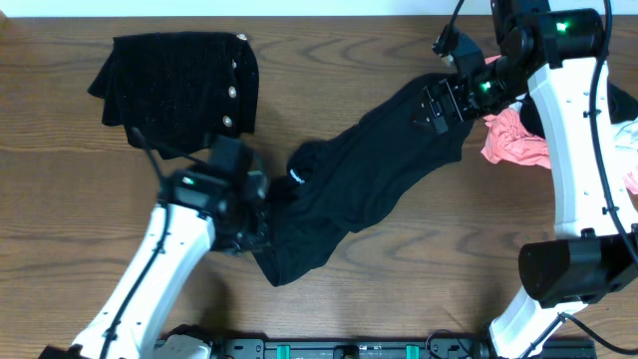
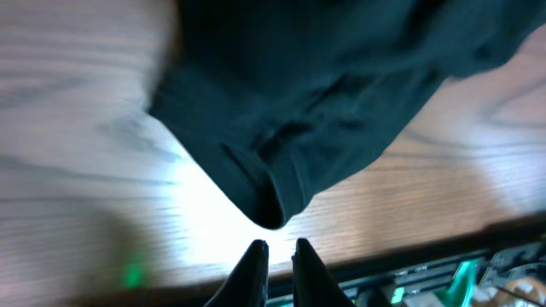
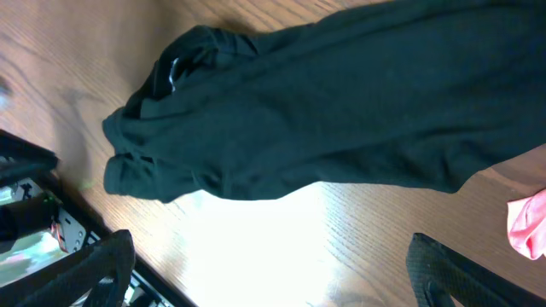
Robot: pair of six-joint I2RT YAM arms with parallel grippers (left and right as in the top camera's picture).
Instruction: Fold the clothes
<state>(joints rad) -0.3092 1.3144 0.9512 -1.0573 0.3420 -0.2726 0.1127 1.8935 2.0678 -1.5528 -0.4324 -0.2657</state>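
Note:
A black garment point(image 1: 369, 184) lies crumpled in a diagonal across the middle of the table. My left gripper point(image 1: 257, 234) is at its lower left end. In the left wrist view the fingers point(image 2: 280, 253) are nearly together with nothing between them, just short of the garment's rolled hem point(image 2: 269, 200). My right gripper point(image 1: 439, 108) hovers over the garment's upper right end. In the right wrist view its fingers point(image 3: 273, 273) are wide open and empty, with the garment point(image 3: 341, 111) lying below and ahead of them.
A folded black garment with pale buttons point(image 1: 179, 80) lies at the back left. A pink cloth point(image 1: 513, 140) and a white cloth point(image 1: 626, 130) lie at the right, and the pink one shows in the right wrist view point(image 3: 529, 223). The table's front edge carries a rail point(image 1: 339, 349).

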